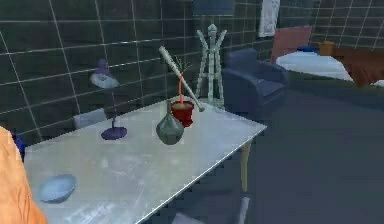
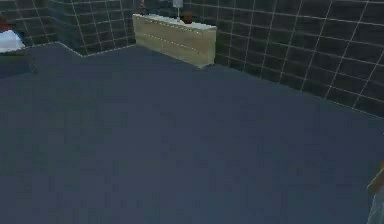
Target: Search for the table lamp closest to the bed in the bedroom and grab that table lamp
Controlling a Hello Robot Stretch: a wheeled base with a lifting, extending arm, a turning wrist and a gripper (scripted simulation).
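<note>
A table lamp [image 1: 108, 105] with a purple-blue round base, a thin stem and a pale shade stands on the pale table [image 1: 120, 170] in the forward view's left half. Far off at the upper right lies a bed [image 1: 318, 64] with a white cover and a reddish headboard. A corner of that bed [image 2: 9, 42] also shows at the arm side view's upper left edge.
On the table stand a grey-green vase [image 1: 170, 130], a red pot [image 1: 183, 111], a leaning bat [image 1: 178, 72] and a blue bowl [image 1: 57, 187]. A blue armchair [image 1: 252, 82] and a pale stand [image 1: 210, 60] are beyond it. A wooden dresser [image 2: 176, 38] lines the tiled wall; dark floor [image 2: 180, 140] lies before it.
</note>
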